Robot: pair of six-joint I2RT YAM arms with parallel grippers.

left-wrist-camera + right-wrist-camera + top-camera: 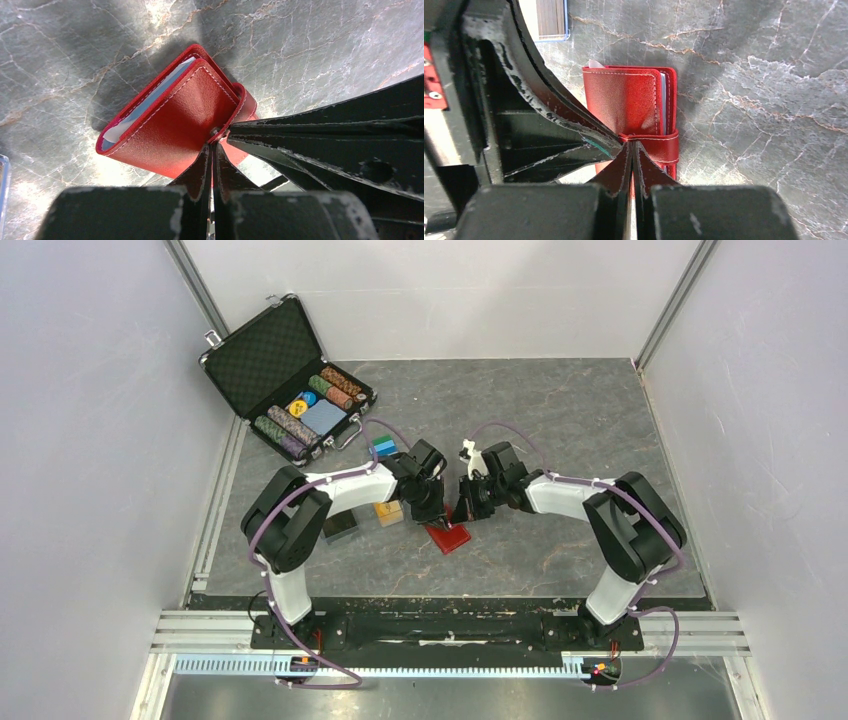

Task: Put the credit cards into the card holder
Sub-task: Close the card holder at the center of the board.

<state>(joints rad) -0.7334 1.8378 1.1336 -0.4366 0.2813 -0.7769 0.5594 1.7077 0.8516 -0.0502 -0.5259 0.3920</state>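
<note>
The card holder [449,537] is a red wallet lying folded shut on the grey table between both arms. Its strap [655,145] wraps over its edge to a metal snap [216,132]. Pale grey-blue credit card edges [148,102] show inside the fold, and one card edge [663,95] shows in the right wrist view. My left gripper [214,143] is shut with its tips against the snap. My right gripper [631,145] is shut too, tips on the strap. The two grippers [428,502] [470,502] meet tip to tip over the wallet. Nothing is pinched between either pair of fingers.
An open black foam-lined case [288,378] with rows of poker chips stands at the back left. A small clear box with an orange top [388,512], a small black box [340,528] and a blue-green item [383,447] lie close beside the left arm. White walls enclose the table.
</note>
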